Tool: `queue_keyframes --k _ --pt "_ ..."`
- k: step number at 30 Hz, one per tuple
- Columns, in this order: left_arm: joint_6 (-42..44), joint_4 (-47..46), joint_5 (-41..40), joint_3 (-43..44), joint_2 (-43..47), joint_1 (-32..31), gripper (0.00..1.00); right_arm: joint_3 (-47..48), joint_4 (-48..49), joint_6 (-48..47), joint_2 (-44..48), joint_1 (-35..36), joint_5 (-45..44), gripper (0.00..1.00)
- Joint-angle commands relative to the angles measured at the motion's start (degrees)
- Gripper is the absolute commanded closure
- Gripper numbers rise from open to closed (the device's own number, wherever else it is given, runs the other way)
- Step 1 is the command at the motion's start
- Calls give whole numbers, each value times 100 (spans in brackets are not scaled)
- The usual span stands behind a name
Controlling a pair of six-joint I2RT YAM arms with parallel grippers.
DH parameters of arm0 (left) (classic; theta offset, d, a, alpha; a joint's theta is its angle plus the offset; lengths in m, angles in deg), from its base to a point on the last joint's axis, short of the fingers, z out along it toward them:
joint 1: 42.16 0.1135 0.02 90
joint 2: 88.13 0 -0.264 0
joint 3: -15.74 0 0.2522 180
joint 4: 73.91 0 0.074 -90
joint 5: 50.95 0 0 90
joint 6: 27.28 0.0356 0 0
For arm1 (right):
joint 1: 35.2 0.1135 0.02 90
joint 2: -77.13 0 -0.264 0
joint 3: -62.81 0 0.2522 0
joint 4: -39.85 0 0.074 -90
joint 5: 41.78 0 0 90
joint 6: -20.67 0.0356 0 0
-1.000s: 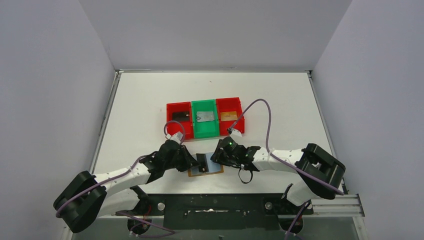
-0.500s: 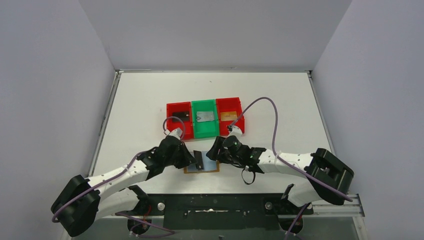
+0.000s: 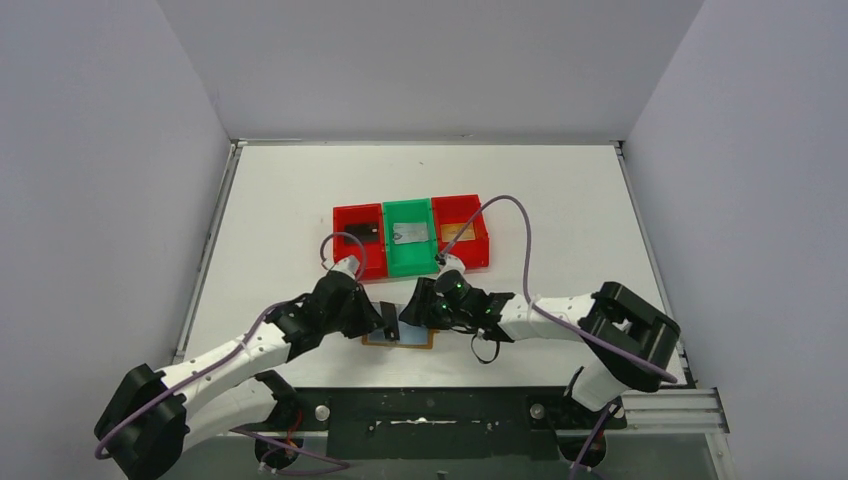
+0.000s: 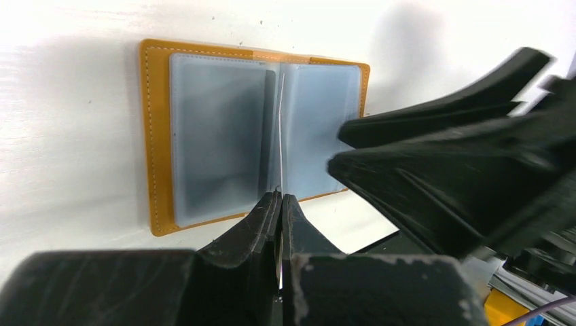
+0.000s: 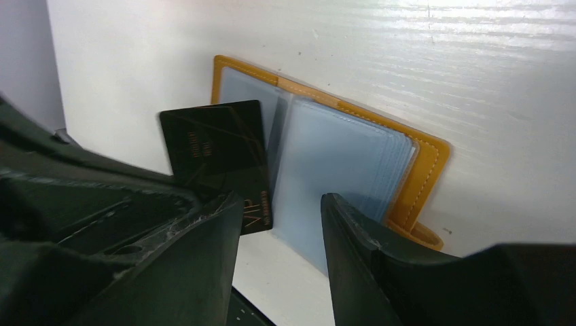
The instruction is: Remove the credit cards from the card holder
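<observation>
Both wrists have slid left since a second ago, and the card holder (image 4: 217, 136) has been dragged left with them, while the right jaws have spread wider. Left end effector (image 4: 280, 204) is clamped shut on one end of a black card (image 5: 216, 156), held on edge over the holder's fold. Whether the card's other end is clear of the blue-grey sleeve I cannot tell. Right end effector (image 5: 282, 202) hangs open just over the right-hand sleeves, gripping nothing. The holder lies spread open near the arm bases on the worktop (image 3: 560, 200). Since the holder seems to trail the card, the right fingers should probably press its right half flat first. The card can then be drawn straight out along the sleeve mouth, without twisting. Farther off, the red and green bins (image 3: 411, 262) already carry three cards.
</observation>
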Motion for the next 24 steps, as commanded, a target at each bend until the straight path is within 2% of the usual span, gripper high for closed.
queue_keyframes --k 1,6,11,14,18,24 --pt "105 255 -167 294 437 87 100 387 -136 59 -357 41 112 54" --pt "198 665 -318 324 802 173 100 354 -474 95 -164 72 -328 58" --pt "442 662 -352 299 1253 287 100 219 -186 -208 342 81 -432 54" --pt "609 570 -304 338 1605 334 100 -69 482 -491 714 105 -469 48" --pt "783 401 -166 353 2164 427 100 -799 1965 -681 1341 108 -513 42" --pt "835 -83 462 304 2651 561 100 -782 1979 -714 1627 -160 173 40"
